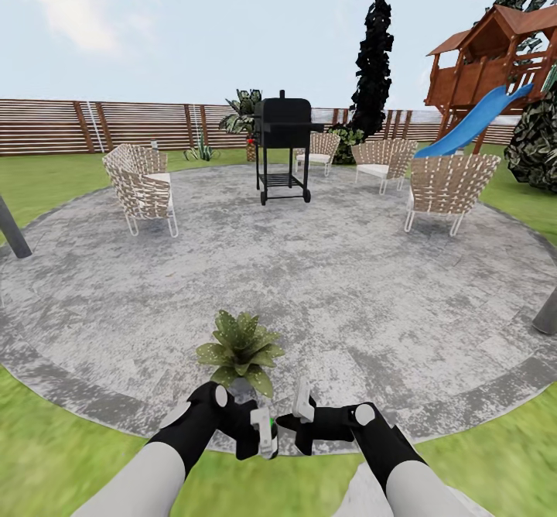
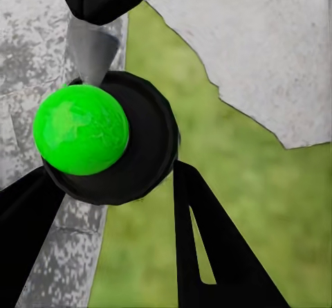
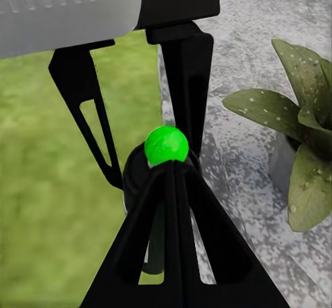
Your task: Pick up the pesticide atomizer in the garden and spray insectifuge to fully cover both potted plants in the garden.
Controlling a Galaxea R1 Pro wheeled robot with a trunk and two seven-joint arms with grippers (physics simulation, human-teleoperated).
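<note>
A small dark pesticide atomizer (image 1: 271,424) with a bright green mark sits between my two grippers, low in the head view. My left gripper (image 1: 259,436) is shut on it; in the left wrist view its black fingers flank the round dark bottle (image 2: 104,138). My right gripper (image 3: 173,169) has its fingers pressed together, tips right at the green mark (image 3: 166,144). One potted plant (image 1: 240,347), speckled green leaves in a tiny grey pot, stands on the patio just ahead of the grippers and shows in the right wrist view (image 3: 297,135). A second small spiky plant (image 1: 201,149) stands far off by the fence.
The round grey patio (image 1: 348,285) holds a black grill (image 1: 282,134) and wicker chairs (image 1: 143,184) (image 1: 449,184). A wooden playhouse with a blue slide (image 1: 480,118) stands at the right, a slatted fence (image 1: 46,126) behind. Grey posts (image 1: 11,234) (image 1: 545,316) flank the patio.
</note>
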